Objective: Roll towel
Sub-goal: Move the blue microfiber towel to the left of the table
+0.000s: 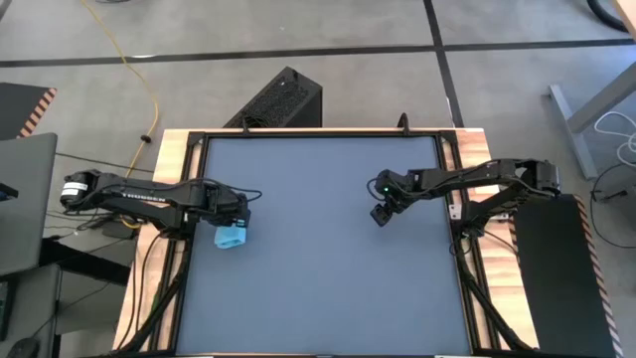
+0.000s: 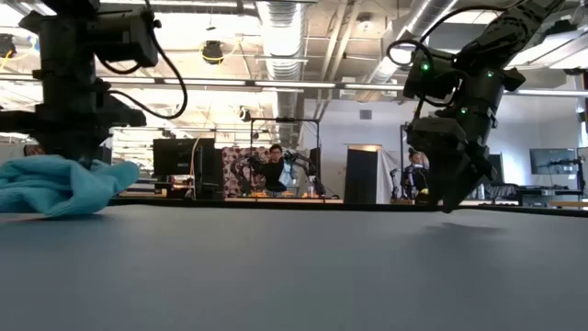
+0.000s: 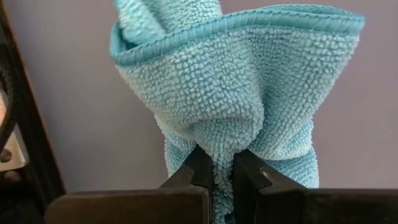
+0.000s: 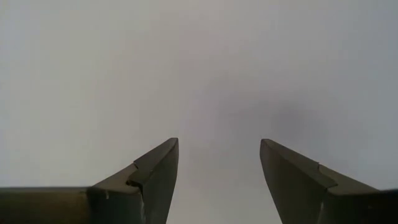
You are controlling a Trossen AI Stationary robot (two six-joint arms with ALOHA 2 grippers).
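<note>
- Bunched at the table's (image 1: 328,288) left edge lies the towel (image 1: 232,237), a crumpled sky-blue heap.
- Left gripper (image 3: 222,171) pinches a fold of that cloth, its 2 fingers clenched tight on it.
- Right gripper (image 1: 381,214) hangs over the bare tabletop on the right side, well apart from the cloth, fingers (image 4: 155,171) spread and holding nothing.
- Far behind the table, a person (image 2: 273,170) stands in the room.

In the left wrist view the towel (image 3: 249,93) ran off the top edge, and its pinched fold vanished between the left gripper (image 3: 222,177) fingers. In the low view the towel's left side was cut by the frame edge. A distant person (image 2: 273,170) there was too small to make out.
</note>
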